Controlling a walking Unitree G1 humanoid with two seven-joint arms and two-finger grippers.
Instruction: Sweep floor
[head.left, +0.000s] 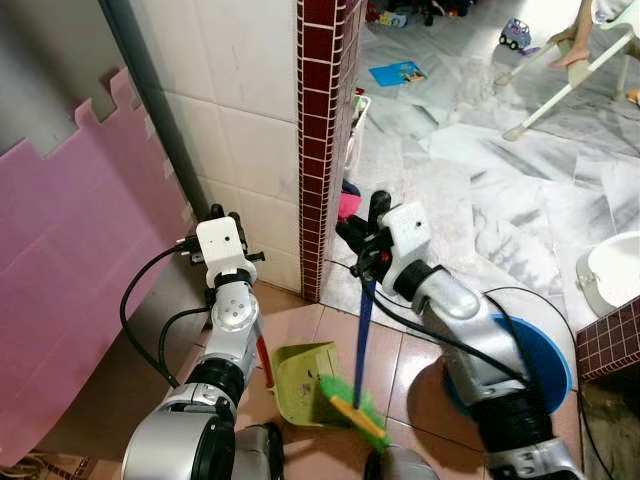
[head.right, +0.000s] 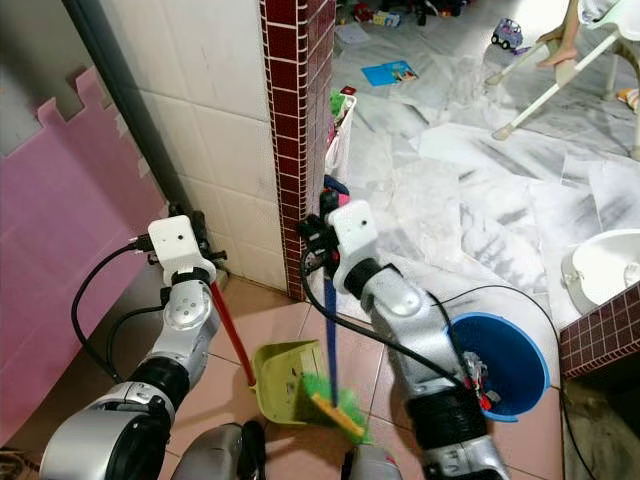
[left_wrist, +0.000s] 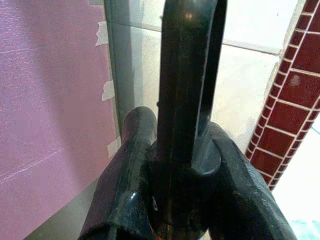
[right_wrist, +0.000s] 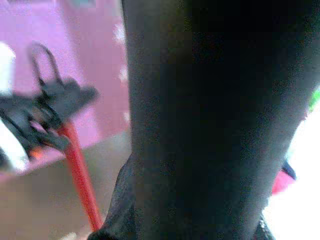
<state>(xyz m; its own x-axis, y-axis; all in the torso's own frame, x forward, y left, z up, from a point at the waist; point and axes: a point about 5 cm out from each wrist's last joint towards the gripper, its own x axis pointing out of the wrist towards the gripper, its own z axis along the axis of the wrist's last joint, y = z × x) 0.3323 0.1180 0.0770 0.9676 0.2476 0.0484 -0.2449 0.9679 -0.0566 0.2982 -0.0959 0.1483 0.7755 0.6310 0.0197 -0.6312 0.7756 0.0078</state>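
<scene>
A lime-green dustpan (head.left: 305, 380) rests on the terracotta tiles just in front of me. Its red handle (head.left: 263, 360) rises to my left gripper (head.left: 225, 215), which is shut on the handle's black top loop (left_wrist: 185, 100). My right gripper (head.left: 368, 235) is shut on the blue broom handle (head.left: 364, 340). The broom's yellow head with green bristles (head.left: 355, 408) sits at the dustpan's open right edge. In the right wrist view the dark broom handle (right_wrist: 200, 125) blocks most of the picture, with the red dustpan handle (right_wrist: 80, 175) behind it.
A red-tiled pillar (head.left: 325, 130) and a white tiled wall stand directly ahead. A pink foam mat (head.left: 70, 290) leans at the left. A blue basin (head.right: 505, 365) lies at my right. On the marble floor beyond are high-chair legs (head.left: 570, 70), a person's foot (head.left: 575, 50) and a blue book (head.left: 398, 72).
</scene>
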